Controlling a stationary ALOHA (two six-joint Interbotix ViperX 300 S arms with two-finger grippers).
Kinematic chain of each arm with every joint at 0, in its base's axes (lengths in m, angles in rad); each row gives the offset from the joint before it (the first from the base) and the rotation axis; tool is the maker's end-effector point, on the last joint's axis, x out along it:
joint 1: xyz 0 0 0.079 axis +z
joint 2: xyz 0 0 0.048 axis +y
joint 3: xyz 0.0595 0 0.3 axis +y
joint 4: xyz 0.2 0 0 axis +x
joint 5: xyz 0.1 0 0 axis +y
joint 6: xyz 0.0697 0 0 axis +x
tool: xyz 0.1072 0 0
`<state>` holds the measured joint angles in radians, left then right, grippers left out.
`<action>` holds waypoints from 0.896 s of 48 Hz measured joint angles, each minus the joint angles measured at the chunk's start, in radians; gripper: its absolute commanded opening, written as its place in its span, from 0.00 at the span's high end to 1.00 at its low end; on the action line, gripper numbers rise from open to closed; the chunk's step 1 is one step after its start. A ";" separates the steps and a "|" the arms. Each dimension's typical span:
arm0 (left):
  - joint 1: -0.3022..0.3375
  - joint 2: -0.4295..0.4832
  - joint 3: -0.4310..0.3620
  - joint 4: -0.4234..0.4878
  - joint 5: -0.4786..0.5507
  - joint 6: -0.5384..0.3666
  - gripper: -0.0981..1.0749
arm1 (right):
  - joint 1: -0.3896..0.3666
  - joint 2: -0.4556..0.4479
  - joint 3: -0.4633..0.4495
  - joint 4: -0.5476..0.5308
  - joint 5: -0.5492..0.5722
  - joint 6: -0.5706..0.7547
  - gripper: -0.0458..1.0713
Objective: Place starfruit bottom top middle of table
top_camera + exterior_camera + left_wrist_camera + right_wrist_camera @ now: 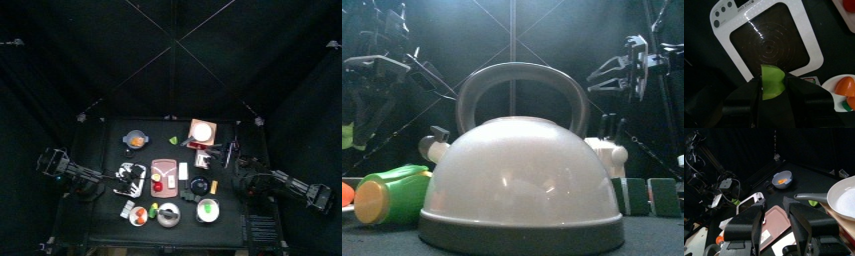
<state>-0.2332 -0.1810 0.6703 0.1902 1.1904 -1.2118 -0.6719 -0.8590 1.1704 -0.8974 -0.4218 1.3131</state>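
Starfruit point(772, 82) is between my left gripper's point(771, 92) jaws. They stand wide and press on its two sides. I can't tell whether it's lifted or resting.

It sits at the near edge of the white-rimmed cooktop point(765, 40), by the tabletop's point(107, 150) left edge, about halfway between front and back.

Both wrist views and the front view show the fruit. From above, the left gripper point(127, 180) covers it, with just the cooktop's point(130, 186) white rim showing. In the front view the white kettle point(523, 185) fills the middle and blocks everything behind it.

Next to the cooktop in the left wrist view is an orange piece point(844, 86) on a white dish.

Top view:
- pink board point(163, 175) just right of the cooktop
- grey bowl point(134, 139) toward the back left
- frying pan toward the back right
- separate small green piece point(171, 137) between the bowl and the frying pan

My right gripper point(774, 218) hangs over the right side with its jaws spread and nothing between them. Past them, its view shows the grey bowl point(782, 179) with orange fruit in it.

At the front edge, a corn cob in its green husk lies left of the kettle.
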 measured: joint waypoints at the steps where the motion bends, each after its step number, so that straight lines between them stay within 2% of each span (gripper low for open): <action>1: 0.000 0.000 -0.002 0.000 0.000 -0.002 0.39 | 0.000 0.002 0.000 0.000 0.000 0.000 0.30; 14: 0.017 0.000 -0.029 0.026 -0.008 0.017 0.39 | 0.000 0.000 0.000 0.000 0.000 0.000 0.30; 24: 0.087 0.002 -0.094 0.127 -0.051 0.064 0.39 | -0.006 0.002 0.005 0.000 0.000 0.000 0.30; 29: 0.123 0.011 -0.120 0.164 -0.104 0.069 0.39 | -0.011 0.002 0.005 0.000 0.000 0.000 0.30; 35: 0.170 0.012 -0.130 0.195 -0.160 0.071 0.39 | -0.017 0.000 0.006 0.002 0.000 0.000 0.30; 43: 0.249 0.012 -0.132 0.287 -0.198 0.069 0.39 | -0.026 0.002 0.008 0.000 0.003 0.000 0.30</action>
<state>0.0153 -0.1687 0.5384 0.4771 0.9925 -1.1428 -0.6980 -0.8575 1.1781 -0.8974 -0.4188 1.3131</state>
